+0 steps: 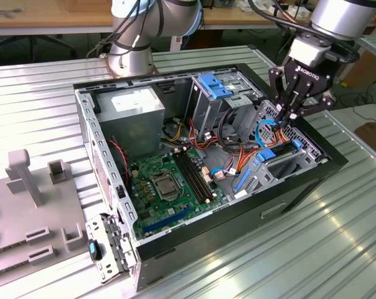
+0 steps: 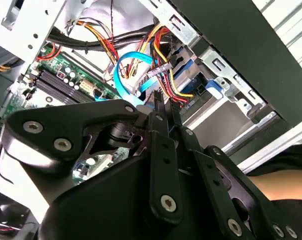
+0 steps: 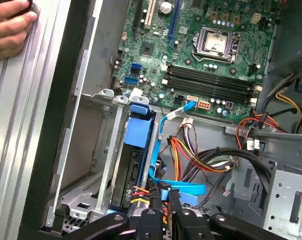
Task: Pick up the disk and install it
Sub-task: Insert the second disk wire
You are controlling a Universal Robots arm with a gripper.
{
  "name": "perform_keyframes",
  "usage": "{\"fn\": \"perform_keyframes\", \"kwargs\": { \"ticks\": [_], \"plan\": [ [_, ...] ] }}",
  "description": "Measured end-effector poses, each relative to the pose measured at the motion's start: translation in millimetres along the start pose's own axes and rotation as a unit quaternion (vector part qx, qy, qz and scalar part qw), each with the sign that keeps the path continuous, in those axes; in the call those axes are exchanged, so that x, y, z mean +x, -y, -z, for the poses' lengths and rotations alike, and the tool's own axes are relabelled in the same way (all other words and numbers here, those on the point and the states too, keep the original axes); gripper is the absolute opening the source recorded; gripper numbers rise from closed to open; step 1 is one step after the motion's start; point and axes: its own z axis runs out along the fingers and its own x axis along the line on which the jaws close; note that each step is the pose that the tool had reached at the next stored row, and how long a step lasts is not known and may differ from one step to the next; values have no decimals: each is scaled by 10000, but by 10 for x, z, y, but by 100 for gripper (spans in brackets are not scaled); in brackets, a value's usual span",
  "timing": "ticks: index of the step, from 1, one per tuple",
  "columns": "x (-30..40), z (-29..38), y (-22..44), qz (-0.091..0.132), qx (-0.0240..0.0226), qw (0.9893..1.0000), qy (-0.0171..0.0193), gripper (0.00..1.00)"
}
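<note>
The disk (image 3: 130,175) sits in the drive bay at the case's front corner, its black body between blue side rails with a blue tab on top. In the exterior view the disk (image 1: 280,161) lies low on the exterior view's right of the case, right under my gripper (image 1: 288,114). In both wrist views the gripper (image 3: 163,202) (image 2: 165,112) hovers at the disk's cabled end. Its fingers (image 3: 153,212) stand close together, pinched on the black connector (image 3: 162,189) of the blue data cable (image 3: 183,190).
The open computer case (image 1: 300,180) lies on a ribbed metal table (image 1: 337,249). Motherboard (image 1: 169,180), grey power supply (image 1: 135,106) and bundles of coloured wires (image 3: 201,160) crowd the inside. A person's hand (image 3: 8,25) rests on the table by the case.
</note>
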Motion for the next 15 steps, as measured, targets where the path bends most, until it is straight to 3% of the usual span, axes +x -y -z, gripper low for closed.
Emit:
{"fn": "perform_keyframes", "kwargs": {
  "ticks": [2,3,4,5,6,7,8,9,10,11,15],
  "plan": [
    [3,-8,1,-154,-31,9999,-1,17],
    [29,-8,-5,-186,-107,9998,12,17],
    [79,-12,-15,-232,-219,9995,34,17],
    [112,-16,-21,-239,-228,9994,36,17],
    [149,-21,-28,-237,-229,9994,70,17],
    [176,-24,-33,-231,-209,9993,223,17],
    [202,-28,-38,-222,-176,9987,430,17],
    [220,-33,-40,-219,-164,9984,499,17],
    [235,-37,-42,-218,-157,9982,543,17],
    [269,-44,-48,-215,-142,9977,623,17],
    [374,-69,-63,-238,-137,9975,654,17]
  ]
}}
